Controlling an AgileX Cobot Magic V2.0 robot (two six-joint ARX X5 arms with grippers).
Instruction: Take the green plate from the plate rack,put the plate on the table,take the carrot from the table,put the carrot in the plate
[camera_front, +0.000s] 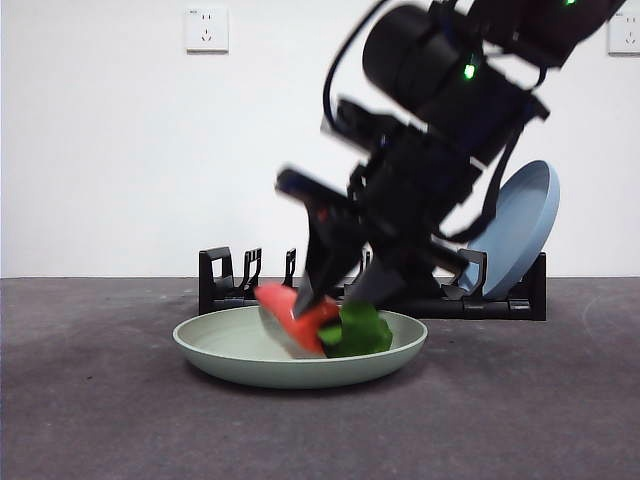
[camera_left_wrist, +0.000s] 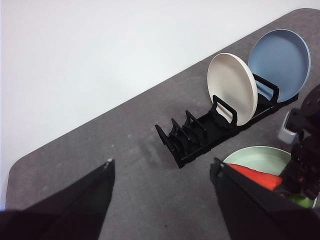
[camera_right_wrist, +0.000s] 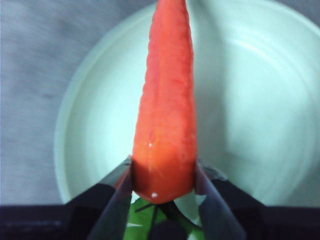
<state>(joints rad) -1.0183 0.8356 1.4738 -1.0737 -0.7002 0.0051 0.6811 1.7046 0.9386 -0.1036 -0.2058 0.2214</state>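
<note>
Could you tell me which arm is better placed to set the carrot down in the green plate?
Right. The right gripper is shut on the carrot directly over the green plate. The left gripper is open, holds nothing, and sits off to the side facing the plate rack.
</note>
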